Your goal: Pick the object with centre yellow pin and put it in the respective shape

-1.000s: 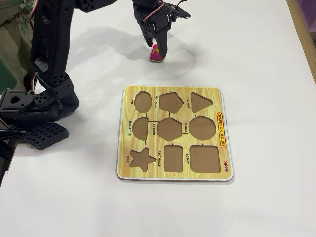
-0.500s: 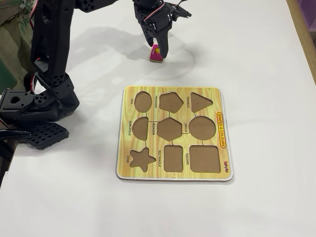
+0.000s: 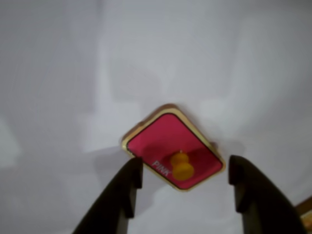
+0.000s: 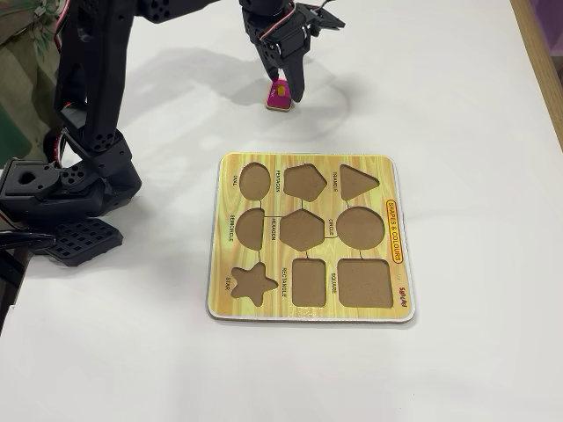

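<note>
Our gripper (image 3: 185, 178) hangs with its 2 fingers spread apart, straddling the pink piece (image 3: 170, 144); its yellow pin (image 3: 182, 165) sits between them, roughly midway.

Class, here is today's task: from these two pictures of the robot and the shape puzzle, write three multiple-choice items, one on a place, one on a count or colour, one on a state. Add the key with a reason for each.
1. Where does the pink piece lie in the fixed view?
A. Inside the star recess
B. On the table beyond the puzzle board
C. On the robot's base

2. How many recesses does the board have?
A. Six
B. Twelve
C. Nine

3. What is the state of the gripper?
A. Open, one finger on each side of the yellow pin
B. Shut on the pin
C. Out of sight

Key:
1 B: the piece rests on the white table, apart from the board's far edge.
2 C: three rows of three recesses, all empty.
3 A: the wrist view shows the two dark fingers wide apart with the pin between them.
</note>
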Robot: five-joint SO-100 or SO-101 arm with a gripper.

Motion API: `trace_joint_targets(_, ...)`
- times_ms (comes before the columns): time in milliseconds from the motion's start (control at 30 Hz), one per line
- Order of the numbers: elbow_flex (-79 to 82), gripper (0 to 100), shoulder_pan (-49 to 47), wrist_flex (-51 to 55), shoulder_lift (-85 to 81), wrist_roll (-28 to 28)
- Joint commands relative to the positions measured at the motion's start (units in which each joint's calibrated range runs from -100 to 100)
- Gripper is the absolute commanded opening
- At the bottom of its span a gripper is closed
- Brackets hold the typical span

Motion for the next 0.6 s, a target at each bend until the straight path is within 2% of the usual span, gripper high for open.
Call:
trace_joint_targets(0, 1.0, 10, 0.4, -0.3, -1.3, -0.1)
trace_joint_targets(100, 2.4, 4, 0.5, -0.6, -1.7, -0.2)
trace_joint_targets(267, 3.1, 1, 0.4, -0.4, -1.7, -0.2)
trace_joint_targets(567, 3.2, 1, 0.3, -0.6, -1.9, 0.1)
